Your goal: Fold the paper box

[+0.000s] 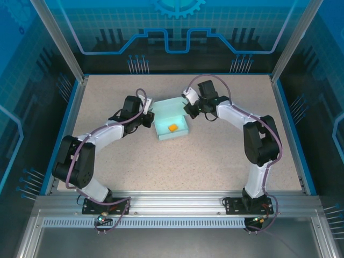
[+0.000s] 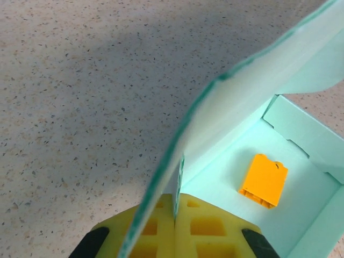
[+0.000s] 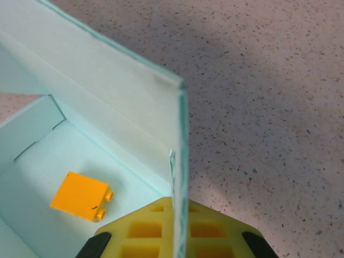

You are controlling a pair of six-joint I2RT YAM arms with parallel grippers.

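The paper box (image 1: 164, 119), pale light-blue card, stands as an open tray at the middle of the table. A small orange brick (image 1: 172, 127) lies on its floor. My left gripper (image 1: 151, 117) is at the left edge of the box's raised lid. In the left wrist view the yellow pads of the left gripper (image 2: 176, 199) are shut on the thin card edge of the box (image 2: 236, 102), beside the orange brick (image 2: 263, 180). My right gripper (image 1: 187, 111) is at the right edge of the lid. In the right wrist view the right gripper (image 3: 173, 201) is shut on the raised lid of the box (image 3: 107, 102), with the orange brick (image 3: 80, 196) to its left.
The speckled beige table (image 1: 215, 161) spreads out on all sides of the box. Blue rails (image 1: 290, 129) and an aluminium frame (image 1: 177, 201) bound it. Both arms curve inward from their bases at the near edge.
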